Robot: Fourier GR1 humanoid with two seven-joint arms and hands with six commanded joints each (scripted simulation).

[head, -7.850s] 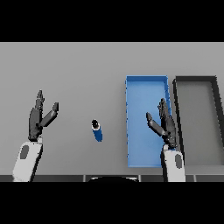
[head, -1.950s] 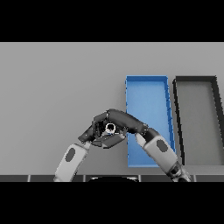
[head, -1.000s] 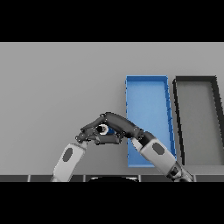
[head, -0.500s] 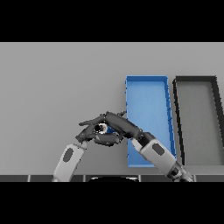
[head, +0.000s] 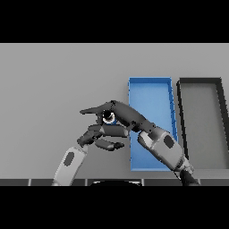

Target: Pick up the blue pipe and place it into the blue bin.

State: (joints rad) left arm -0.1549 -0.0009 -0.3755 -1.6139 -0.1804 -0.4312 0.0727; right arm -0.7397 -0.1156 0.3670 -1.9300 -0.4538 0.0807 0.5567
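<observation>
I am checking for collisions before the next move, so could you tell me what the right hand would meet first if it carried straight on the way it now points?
The right hand points toward the view's left, curled round the blue pipe. Beyond its fingertips only bare grey table shows, so the way looks free. The left hand sits just below that line, though depth is unclear.

You will find no readable text, label, brand, number or sign anywhere in this view; none of the surfaces shown carries markings.
</observation>
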